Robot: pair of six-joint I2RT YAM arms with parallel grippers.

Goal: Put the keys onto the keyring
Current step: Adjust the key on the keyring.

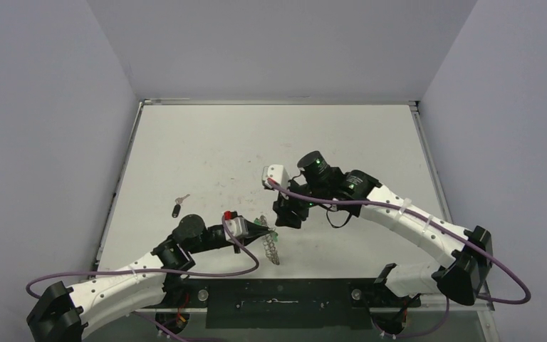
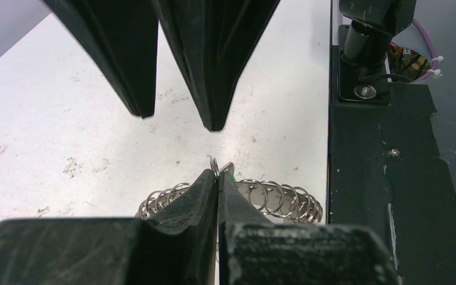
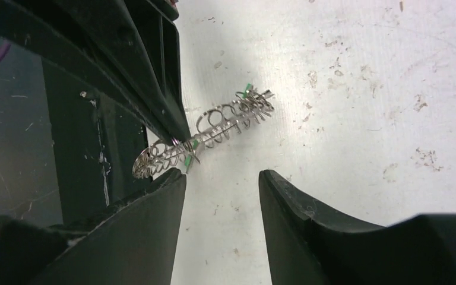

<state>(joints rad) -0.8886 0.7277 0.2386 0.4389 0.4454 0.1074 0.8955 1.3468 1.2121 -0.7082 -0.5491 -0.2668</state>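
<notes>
The keyring [image 1: 273, 249] is a silver hoop with a rim of small wire loops, held up in the air above the table's front. My left gripper [image 1: 265, 226] is shut on one loop of its rim; in the left wrist view the closed tips [image 2: 218, 177] pinch that loop, with the hoop [image 2: 285, 199] behind them. A green key head [image 3: 191, 153] shows at the ring [image 3: 225, 119]. My right gripper [image 1: 285, 217] hangs just beyond it, open and holding nothing [image 3: 222, 178]. A black-headed key [image 1: 176, 211] and a silver key [image 1: 182, 198] lie together to the left.
The black base bar [image 1: 278, 303] runs along the near edge, in front of the ring. The white tabletop [image 1: 271, 142] is scuffed and walled on three sides. Purple cables [image 1: 206, 272] loop off both arms.
</notes>
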